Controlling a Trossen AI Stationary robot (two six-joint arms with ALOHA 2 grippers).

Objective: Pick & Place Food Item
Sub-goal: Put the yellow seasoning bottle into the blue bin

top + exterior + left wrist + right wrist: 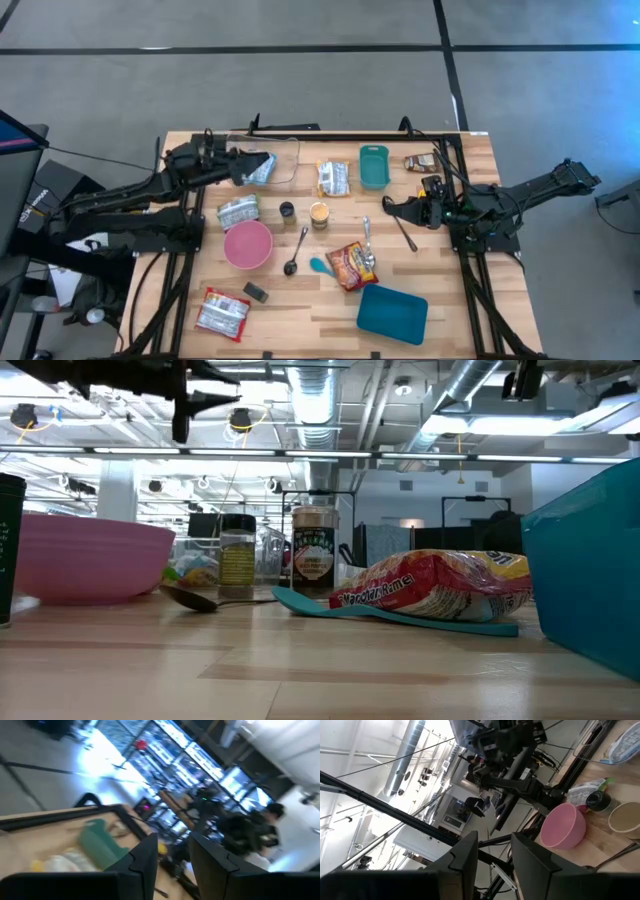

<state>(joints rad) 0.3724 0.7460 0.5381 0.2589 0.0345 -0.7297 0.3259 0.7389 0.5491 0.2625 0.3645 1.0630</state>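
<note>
Upper left of frame: my left gripper (238, 166) hangs beside a packet (261, 168).
Fingers spread, nothing pinched; right gripper (388, 209) waits spread, placing undone.
</note>
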